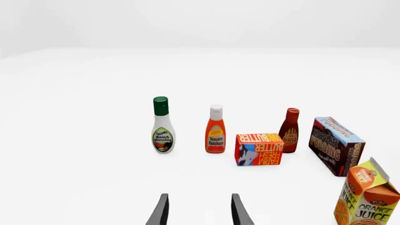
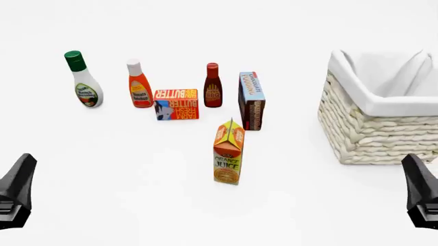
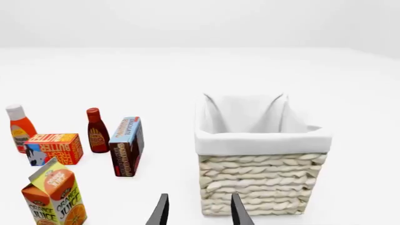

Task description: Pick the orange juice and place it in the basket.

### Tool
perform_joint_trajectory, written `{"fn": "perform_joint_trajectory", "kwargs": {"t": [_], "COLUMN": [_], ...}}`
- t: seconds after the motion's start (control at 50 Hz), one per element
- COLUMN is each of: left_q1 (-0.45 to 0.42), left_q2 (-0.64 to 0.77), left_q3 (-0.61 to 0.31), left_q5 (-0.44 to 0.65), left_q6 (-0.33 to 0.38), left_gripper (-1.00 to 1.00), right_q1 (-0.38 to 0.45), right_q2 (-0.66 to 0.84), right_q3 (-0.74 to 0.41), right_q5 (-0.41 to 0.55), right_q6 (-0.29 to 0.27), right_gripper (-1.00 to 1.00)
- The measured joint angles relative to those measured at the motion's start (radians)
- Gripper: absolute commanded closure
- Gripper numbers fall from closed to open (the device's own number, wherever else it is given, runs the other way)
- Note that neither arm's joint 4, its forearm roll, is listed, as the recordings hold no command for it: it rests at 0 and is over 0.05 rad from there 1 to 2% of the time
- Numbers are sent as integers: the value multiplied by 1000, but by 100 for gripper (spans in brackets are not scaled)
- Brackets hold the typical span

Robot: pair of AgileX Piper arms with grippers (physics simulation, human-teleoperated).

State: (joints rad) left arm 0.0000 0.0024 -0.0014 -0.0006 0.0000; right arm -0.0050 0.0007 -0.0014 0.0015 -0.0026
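Groceries stand in a loose cluster on the white table (image 2: 137, 205), with both arms held back at the near edge. Farthest left, the left gripper (image 1: 198, 211) hangs low with its two dark fingers parted and nothing between them. Ahead of it stands a white ranch dressing bottle with a green cap (image 2: 83, 81), then an orange ketchup bottle with a white cap (image 2: 139, 84), a flat red-orange butter box (image 2: 176, 104) lying on its side, a dark red sauce bottle (image 2: 213, 86), and a brown-and-blue pudding box (image 2: 251, 100) standing upright on end.

Just in front of that group, nearest the arms and roughly midway between them, stands the tall orange-yellow gable-top orange juice carton (image 2: 229, 152), upright and apart from everything else. It looks like stiff cardboard, likely with smooth printed faces and, if full, some weight low down; its height makes it liable to tip. I would take it across two flat side faces around mid-body, below the sloping top.

To the right sits the large cream-white woven basket with a white cloth liner (image 2: 373, 130), well apart from the carton. Last, the right gripper (image 3: 198, 211) is likewise spread and holding nothing.
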Motion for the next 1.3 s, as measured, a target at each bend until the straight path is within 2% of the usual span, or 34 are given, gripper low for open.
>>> {"fn": "perform_joint_trajectory", "kwargs": {"t": [0.28,0.4,0.5,0.72,1.0,1.18,1.3], "left_q1": [0,0,0,0,0,0,0], "left_q2": [4,4,5,5,5,5,5], "left_q3": [-2,-3,-3,-3,-3,-3,-3], "left_q5": [-1,-1,-1,-1,-1,-1,-1], "left_q6": [0,0,0,0,0,0,0], "left_gripper": [-100,-100,-100,-100,-100,-100,-100], "right_q1": [-5,14,47,185,404,506,561], "right_q2": [10,58,162,431,780,958,1026], "right_q3": [-17,-47,-95,-271,-548,-694,-761], "right_q5": [15,19,1,-13,47,86,94], "right_q6": [-3,18,47,93,189,263,262], "right_gripper": [-100,-100,-100,-100,-100,-100,-100]}}
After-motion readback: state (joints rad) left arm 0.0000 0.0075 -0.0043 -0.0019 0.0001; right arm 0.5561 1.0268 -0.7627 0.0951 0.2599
